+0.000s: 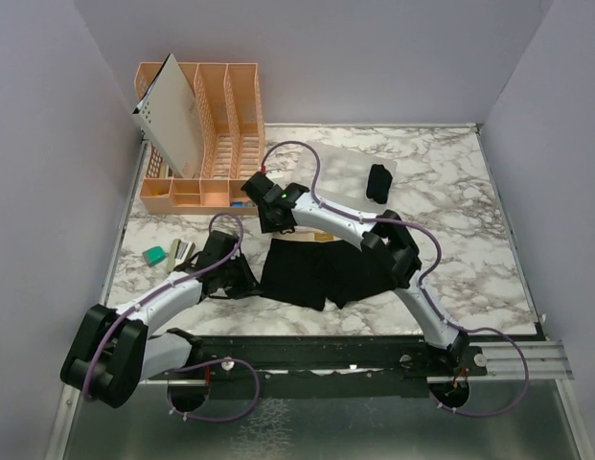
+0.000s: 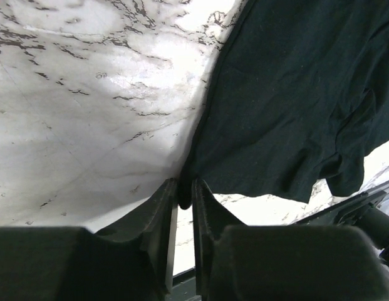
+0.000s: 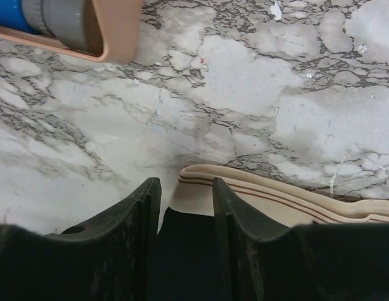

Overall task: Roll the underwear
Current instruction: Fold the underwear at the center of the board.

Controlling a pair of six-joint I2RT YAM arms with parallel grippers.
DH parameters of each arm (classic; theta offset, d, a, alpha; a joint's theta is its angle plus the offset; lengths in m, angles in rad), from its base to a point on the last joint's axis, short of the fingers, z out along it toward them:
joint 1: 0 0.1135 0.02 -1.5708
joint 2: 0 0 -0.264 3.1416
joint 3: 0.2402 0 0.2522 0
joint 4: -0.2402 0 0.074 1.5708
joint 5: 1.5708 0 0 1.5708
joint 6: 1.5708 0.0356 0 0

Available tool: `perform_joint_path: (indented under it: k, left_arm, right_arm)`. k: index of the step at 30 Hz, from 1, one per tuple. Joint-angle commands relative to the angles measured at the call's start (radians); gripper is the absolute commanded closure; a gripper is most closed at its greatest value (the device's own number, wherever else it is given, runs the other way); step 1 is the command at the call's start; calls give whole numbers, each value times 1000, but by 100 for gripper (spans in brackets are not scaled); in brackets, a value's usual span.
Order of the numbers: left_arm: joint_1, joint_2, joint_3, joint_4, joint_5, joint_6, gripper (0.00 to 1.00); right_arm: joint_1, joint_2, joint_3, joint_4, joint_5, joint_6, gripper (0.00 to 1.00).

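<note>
Black cloth: underwear (image 1: 302, 273), one piece, lying flat on the marble surface (image 1: 460, 259) near the arms, with a tan band (image 3: 275, 200) along its far edge. Left gripper (image 2: 185, 188): fingers narrow, nipping the left corner. Right gripper (image 3: 185, 188): fingers half apart astride the band's end; they do not grip it yet. Handling note: secure both corners first, then turn the edge over evenly and taut, so the roll likely starts straight and tight.

no readable text, label, brand or number in any view.
</note>
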Motion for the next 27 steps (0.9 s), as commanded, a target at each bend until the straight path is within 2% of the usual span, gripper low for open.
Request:
perform_joint_path:
  k: [1,4,9,13,17,19,23,27]
  left_arm:
    - [3,24,-20,12,28,26,81]
    - [3,32,-20,17,31,29,83]
    - [3,37,-27,32,44,34,95]
    - [3,43,-28,39,49,37,100]
    - [3,40,-26,43,50,37,100]
    - [3,36,-26,43,49,37,100]
    - [3,22,-28,42,49,35,100]
    - [3,-5,-29,42,46,26,100]
  right_arm:
    - [6,45,32,-44,48,-7,57]
    - [8,66,43,-35,19,-9,57]
    - [7,97,58,-49,31,-7,59]
    - [8,96,76,-64,62,-13,61]
    - [15,98,109,-77,90,-44,70]
    - [15,107,124,-86,89,-52,80]
    - [15,111,126,-91,86,-56,83]
    - [15,96,126,-86,78,-64,95]
